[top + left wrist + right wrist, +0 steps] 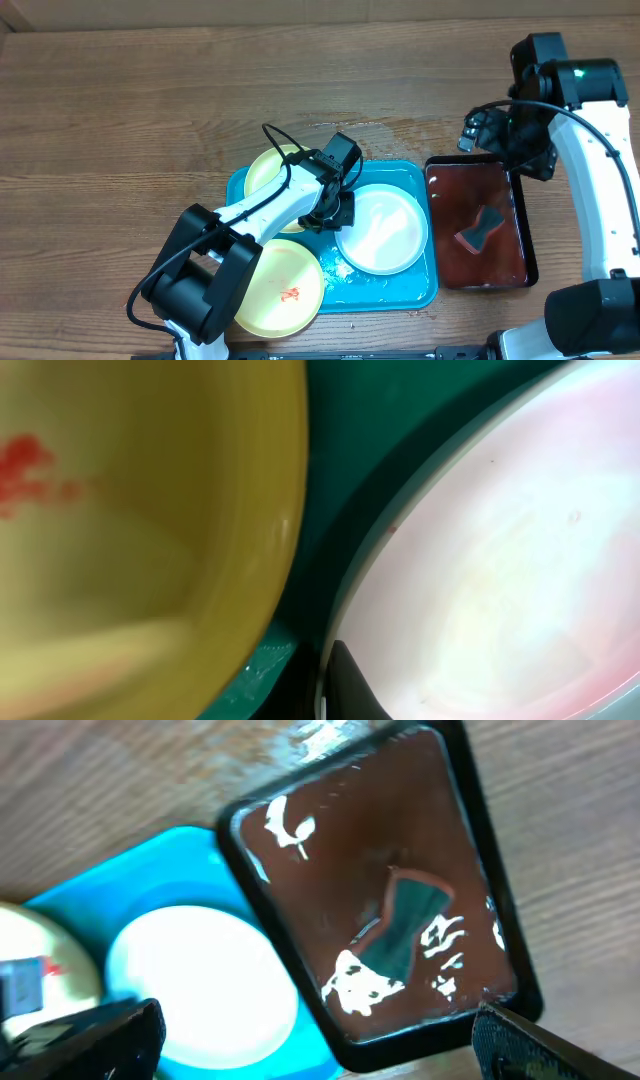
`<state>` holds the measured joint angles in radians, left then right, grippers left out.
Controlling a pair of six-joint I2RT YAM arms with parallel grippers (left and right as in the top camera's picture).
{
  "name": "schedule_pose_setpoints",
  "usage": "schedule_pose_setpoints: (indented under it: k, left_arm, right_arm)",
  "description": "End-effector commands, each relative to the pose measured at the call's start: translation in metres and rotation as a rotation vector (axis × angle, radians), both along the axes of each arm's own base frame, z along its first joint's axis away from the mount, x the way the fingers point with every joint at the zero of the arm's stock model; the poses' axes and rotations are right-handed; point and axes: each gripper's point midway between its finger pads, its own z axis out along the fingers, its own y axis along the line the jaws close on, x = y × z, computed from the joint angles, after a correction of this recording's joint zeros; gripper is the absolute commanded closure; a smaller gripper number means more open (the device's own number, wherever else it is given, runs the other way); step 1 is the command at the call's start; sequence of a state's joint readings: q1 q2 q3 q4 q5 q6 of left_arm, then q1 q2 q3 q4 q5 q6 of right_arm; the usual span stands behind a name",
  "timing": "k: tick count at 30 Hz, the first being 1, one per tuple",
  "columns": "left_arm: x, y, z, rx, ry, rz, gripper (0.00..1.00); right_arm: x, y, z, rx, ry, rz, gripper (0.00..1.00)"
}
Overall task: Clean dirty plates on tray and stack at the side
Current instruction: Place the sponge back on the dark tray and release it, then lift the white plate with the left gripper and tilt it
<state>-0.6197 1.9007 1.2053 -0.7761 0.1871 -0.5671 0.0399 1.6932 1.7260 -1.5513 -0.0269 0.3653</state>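
On the table (120, 100) we see the tray (425, 290) lying with its long axis left to right. Three plates sit on it. The far yellow plate (262, 172) fills the far-left corner. The white plate (385, 232) lies in the right half, close to the right rim. The near yellow plate (275, 290), smeared red at its centre, overhangs the near-left corner. Our left gripper (335, 208) is down between the far yellow plate and the white plate, at the white plate's left edge. Its jaws are closed, though we cannot tell whether they nip that rim. Our right gripper (487, 130) hangs over the far end of the red tray (505, 270), fingers (100, 1035) spread wide and holding nothing. That red tray runs far to near, just beside the tray's right rim, with a sponge (481, 228) in it. Bare wood lies left of and beyond the tray.
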Motion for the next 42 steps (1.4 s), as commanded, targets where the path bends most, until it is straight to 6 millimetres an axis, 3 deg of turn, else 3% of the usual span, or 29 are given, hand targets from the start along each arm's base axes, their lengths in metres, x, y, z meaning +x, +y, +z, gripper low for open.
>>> schedule_pose_setpoints:
  k: [1, 7, 14, 26, 42]
  left_arm:
    - [0.016, -0.024, 0.018, -0.078, -0.045, -0.022, 0.96]
    - [0.041, -0.029, 0.051, -0.064, -0.125, -0.016, 0.96]
    - [0.053, -0.034, 0.08, -0.064, -0.162, -0.016, 0.96]
    - [0.051, -0.019, 0.078, 0.014, -0.163, -0.013, 0.96]
    - [0.073, 0.003, 0.08, 0.147, -0.278, 0.025, 0.96]
  right_arm:
    - [0.007, 0.006, 0.02, 0.046, -0.072, 0.022, 0.0]
    - [0.017, 0.006, 0.03, 0.042, -0.126, 0.037, 0.0]
    - [0.025, 0.006, 0.049, 0.041, -0.186, 0.05, 0.0]
    - [0.028, 0.003, 0.094, 0.009, -0.296, 0.106, 0.0]
    - [0.021, 0.001, 0.093, -0.002, -0.269, 0.104, 0.0]
